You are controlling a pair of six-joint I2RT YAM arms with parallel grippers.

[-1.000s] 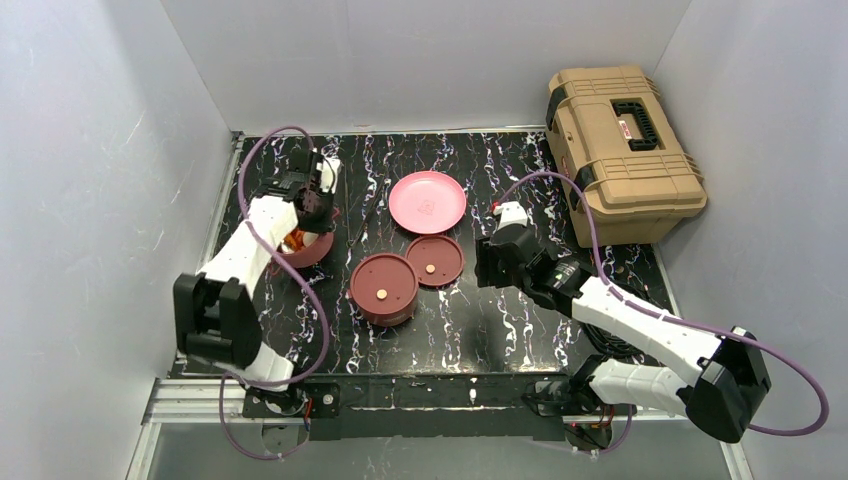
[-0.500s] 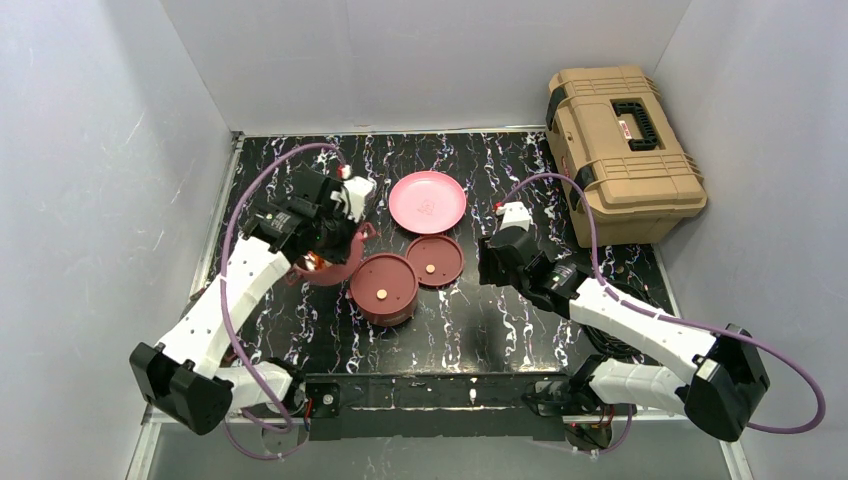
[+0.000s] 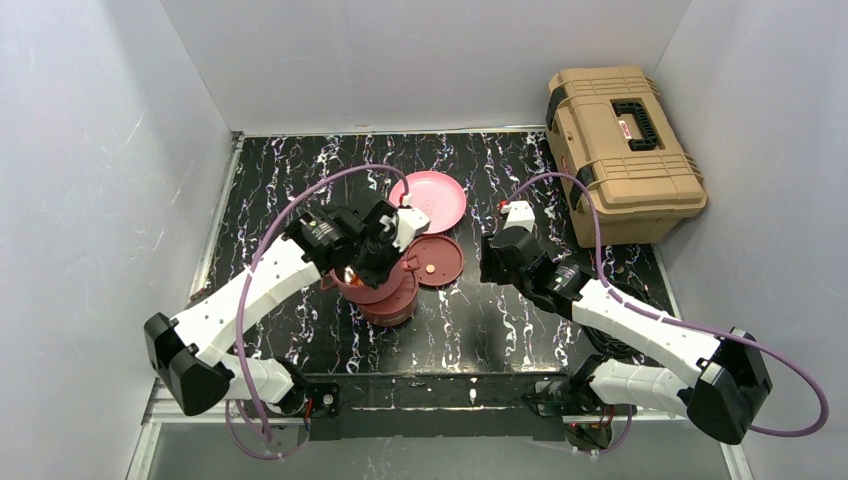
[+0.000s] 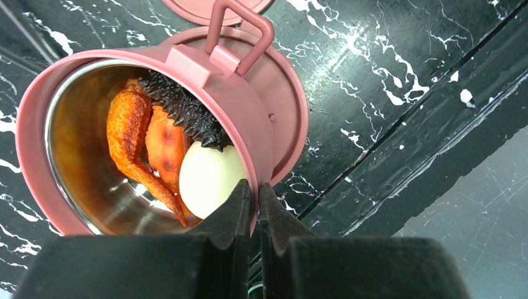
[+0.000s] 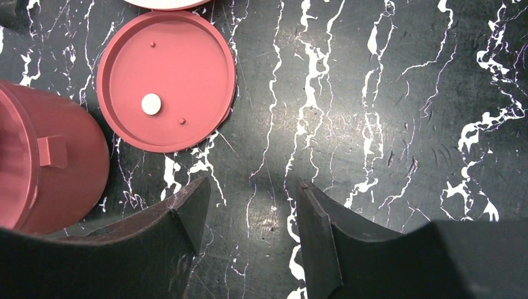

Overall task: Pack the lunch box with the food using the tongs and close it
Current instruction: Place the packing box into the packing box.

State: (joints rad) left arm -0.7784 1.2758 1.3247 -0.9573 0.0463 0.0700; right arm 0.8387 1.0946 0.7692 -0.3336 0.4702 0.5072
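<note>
We see the tan toolbox (image 3: 622, 150) at the table's (image 3: 500, 325) 2 o'clock corner, well clear of both arms. The pink plate (image 3: 443, 195) lies at 12 o'clock of the table's centre, and a loose lid (image 3: 437, 262) with a pale dot lies flat just at its 6 o'clock. At 8 o'clock of that lid stands the lidded bowl (image 3: 393, 306), and the left arm (image 3: 250, 295) covers most of it in the top view.

That arm stretches from the near left corner towards 2 o'clock, wrist over the lidded bowl. The left gripper (image 4: 254, 187) is pinched tight on the rim of the food bowl (image 4: 230, 106), holding it above the lidded bowl; we cannot tell whether the two touch. Inside we see orange-red pieces (image 4: 134, 137), a dark spiky piece (image 4: 183, 112) and a white egg (image 4: 208, 177).

The right arm (image 3: 640, 320) reaches from the near right corner towards 10 o'clock. The right gripper (image 5: 249, 208) hangs over bare table at 3 o'clock of the loose lid, fingers (image 5: 187, 215) apart and gripping nothing.
</note>
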